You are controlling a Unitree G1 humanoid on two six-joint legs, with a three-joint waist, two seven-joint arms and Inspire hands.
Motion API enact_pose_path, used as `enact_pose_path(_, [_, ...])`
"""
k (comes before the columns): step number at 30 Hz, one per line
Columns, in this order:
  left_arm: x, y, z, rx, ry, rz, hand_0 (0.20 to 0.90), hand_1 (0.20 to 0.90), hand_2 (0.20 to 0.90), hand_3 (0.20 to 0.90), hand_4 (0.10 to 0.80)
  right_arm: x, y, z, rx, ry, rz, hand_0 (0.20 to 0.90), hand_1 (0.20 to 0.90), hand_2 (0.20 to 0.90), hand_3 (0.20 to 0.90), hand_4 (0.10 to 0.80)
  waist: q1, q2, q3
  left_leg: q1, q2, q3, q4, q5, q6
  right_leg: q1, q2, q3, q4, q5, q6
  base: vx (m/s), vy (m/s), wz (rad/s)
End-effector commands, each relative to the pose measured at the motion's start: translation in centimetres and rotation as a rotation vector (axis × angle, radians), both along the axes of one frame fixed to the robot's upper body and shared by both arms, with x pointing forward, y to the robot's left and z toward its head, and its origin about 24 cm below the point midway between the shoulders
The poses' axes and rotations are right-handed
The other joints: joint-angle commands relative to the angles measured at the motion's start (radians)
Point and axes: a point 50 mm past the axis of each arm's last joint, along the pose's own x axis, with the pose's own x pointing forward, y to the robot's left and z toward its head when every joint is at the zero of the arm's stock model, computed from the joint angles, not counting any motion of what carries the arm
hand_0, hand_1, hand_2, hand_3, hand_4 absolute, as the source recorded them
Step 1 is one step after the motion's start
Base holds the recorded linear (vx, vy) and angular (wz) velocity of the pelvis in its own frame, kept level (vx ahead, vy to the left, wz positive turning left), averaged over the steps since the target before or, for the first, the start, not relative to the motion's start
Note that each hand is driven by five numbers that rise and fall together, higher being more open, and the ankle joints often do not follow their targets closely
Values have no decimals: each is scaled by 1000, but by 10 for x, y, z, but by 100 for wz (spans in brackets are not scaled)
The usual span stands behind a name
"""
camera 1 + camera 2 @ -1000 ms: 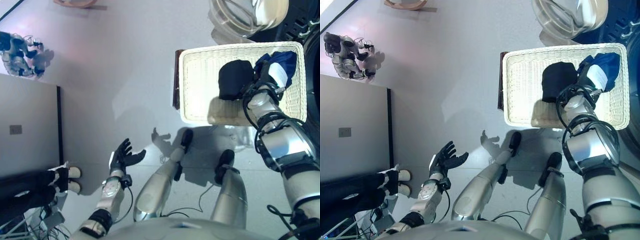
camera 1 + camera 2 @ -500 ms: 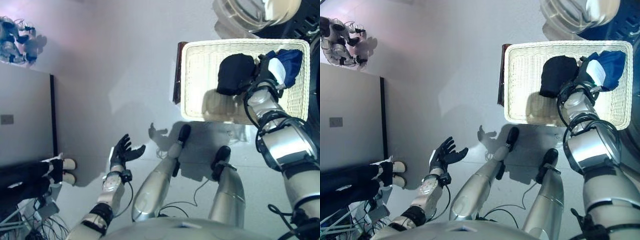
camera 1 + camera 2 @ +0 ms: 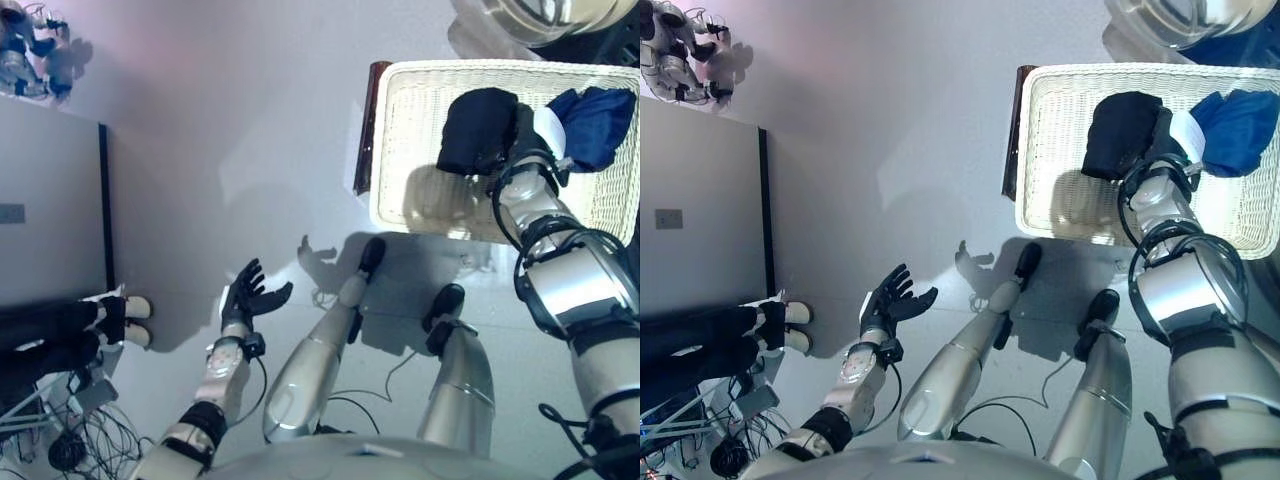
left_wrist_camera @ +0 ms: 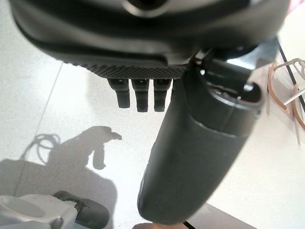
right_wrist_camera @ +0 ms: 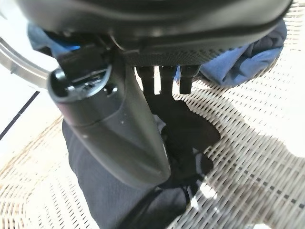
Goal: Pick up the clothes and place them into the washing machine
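The woven basket (image 3: 400, 150) was cream-white; inside it lay a black garment (image 3: 478, 128) and, further right, a blue garment (image 3: 597, 126).

Two garments (image 3: 480, 130) (image 3: 598, 125) in basket (image 3: 420, 205), side by side.

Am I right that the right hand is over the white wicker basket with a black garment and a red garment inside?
Not quite. The right hand is over the white wicker basket, and the black garment is there, but the other garment is blue, not red. The left eye view shows it beside the hand.
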Motion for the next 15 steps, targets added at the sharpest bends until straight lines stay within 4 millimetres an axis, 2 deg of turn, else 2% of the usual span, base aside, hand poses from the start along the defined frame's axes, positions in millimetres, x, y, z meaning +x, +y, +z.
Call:
enact_pose_path(1, [25,28,27,48,-133,80,900,900,900,900,800,15,24,48,-84,-123,110,900,900,900,900,800,62,9,78,-25,-102,91,122,-158,23,89,1,21,-61,17,34,-35,-26,6])
enact_pose_path(3, [31,30,32,60,-150,86,900,900,900,900,800,14,20,52,-101,-124,86,900,900,900,900,800,62,12,92,-57,-109,96,153,-155,16,66,-4,14,-4,-2,33,-64,-30,7])
enact_pose_path(4, [33,31,34,63,-154,92,900,900,900,900,800,14,19,61,-102,-150,80,900,900,900,900,800,57,11,95,-77,-112,95,172,-161,14,44,-8,18,23,-10,31,-82,-16,15])
enact_pose_path(6, [36,30,35,68,-158,96,900,900,900,900,800,14,19,61,-100,-159,76,900,900,900,900,800,45,9,100,-119,-123,98,229,-183,22,0,-20,23,105,-36,27,-72,5,27])
enact_pose_path(7, [39,28,37,72,-161,90,900,900,900,900,800,15,20,63,-101,-168,74,865,865,865,865,776,42,10,104,-140,-130,97,253,-186,22,-20,-25,24,138,-47,24,-53,-7,30])
enact_pose_path(8, [39,27,36,76,-159,81,900,900,900,900,800,14,21,62,-98,-171,70,794,794,794,794,729,38,8,104,-158,-132,91,273,-195,28,-33,-36,25,160,-54,22,-35,-27,26])
enact_pose_path(9, [39,25,36,78,-159,74,900,900,900,900,800,14,20,60,-94,-168,65,500,500,500,500,533,36,8,104,-168,-137,89,288,-199,31,-38,-42,25,178,-64,18,-12,-29,23])
enact_pose_path(10, [39,25,36,76,-159,74,900,900,900,900,800,14,20,60,-91,-172,63,300,300,300,300,400,33,8,103,-172,-139,88,291,-202,33,-42,-43,24,189,-67,18,-7,-40,24])
enact_pose_path(15, [36,24,35,78,-159,67,900,900,900,900,800,13,19,54,-75,-167,50,300,300,300,300,400,30,6,106,-180,-144,85,309,-210,43,-46,-53,19,205,-76,15,-3,-12,12])
